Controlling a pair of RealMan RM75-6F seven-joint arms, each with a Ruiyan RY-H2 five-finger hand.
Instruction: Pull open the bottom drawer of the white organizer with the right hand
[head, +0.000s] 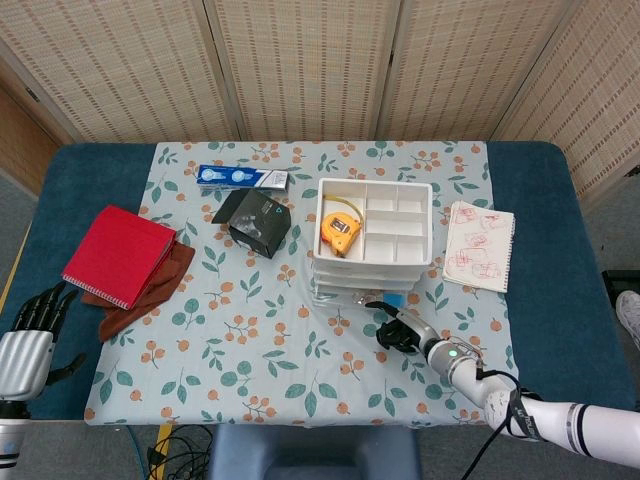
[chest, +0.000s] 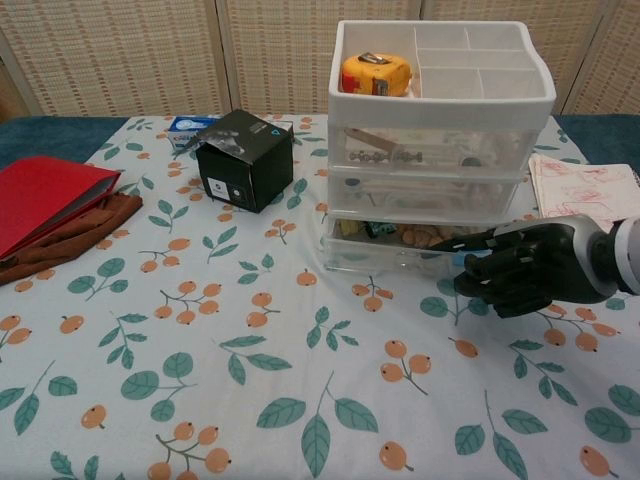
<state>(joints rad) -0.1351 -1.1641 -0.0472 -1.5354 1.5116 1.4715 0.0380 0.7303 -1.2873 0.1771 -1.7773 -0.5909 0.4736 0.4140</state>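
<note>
The white organizer (chest: 440, 100) stands on the floral cloth with three clear drawers and a yellow tape measure (chest: 377, 73) in its top tray. Its bottom drawer (chest: 385, 255) sticks out a little at the front, and small items show inside it. My right hand (chest: 530, 268) is at the drawer's right front corner, its fingers curled and one fingertip hooked on the drawer's front rim. The head view shows the same hand (head: 400, 333) just in front of the organizer (head: 375, 184). My left hand (head: 30, 325) hovers off the table's near left corner with its fingers spread, holding nothing.
A black box (chest: 245, 158) sits left of the organizer, with a blue carton (head: 242, 177) behind it. A red notebook (head: 118, 255) lies on a brown cloth (head: 150, 295) at the left. A sheet with red drawings (head: 479, 245) lies right of the organizer.
</note>
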